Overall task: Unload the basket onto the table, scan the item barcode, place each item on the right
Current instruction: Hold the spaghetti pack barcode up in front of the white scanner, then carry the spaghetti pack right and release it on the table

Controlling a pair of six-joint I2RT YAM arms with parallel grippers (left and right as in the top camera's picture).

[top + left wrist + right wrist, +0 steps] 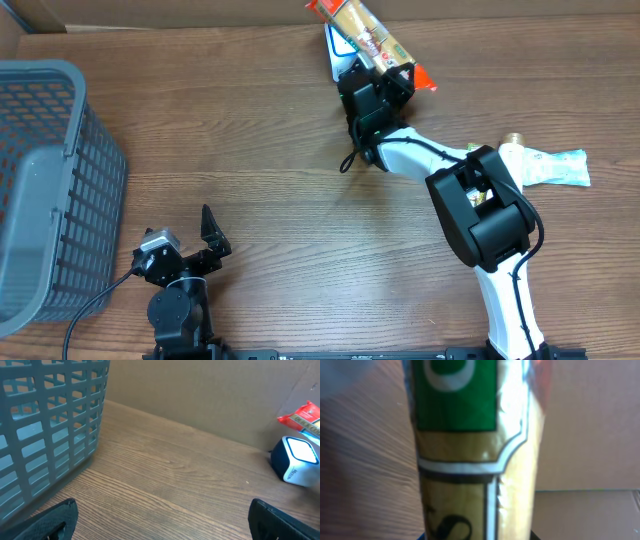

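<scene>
Overhead, the left claw (200,248) sits spread wide and empty at the table's (280,200) near edge, while toward the far edge the right claw (390,76) pinches the gold snack packet (365,30) just beside the white scanner (334,48).

On the surface there is one grey mesh basket (40,190) at the left edge, one gold-and-red packet (372,38) at top centre and one white-and-blue scanner (333,52) beside it. One pale pouch (552,166) lies at the right. There are two arms: the left arm (180,295) at lower left and the right arm (485,215) at right.
</scene>
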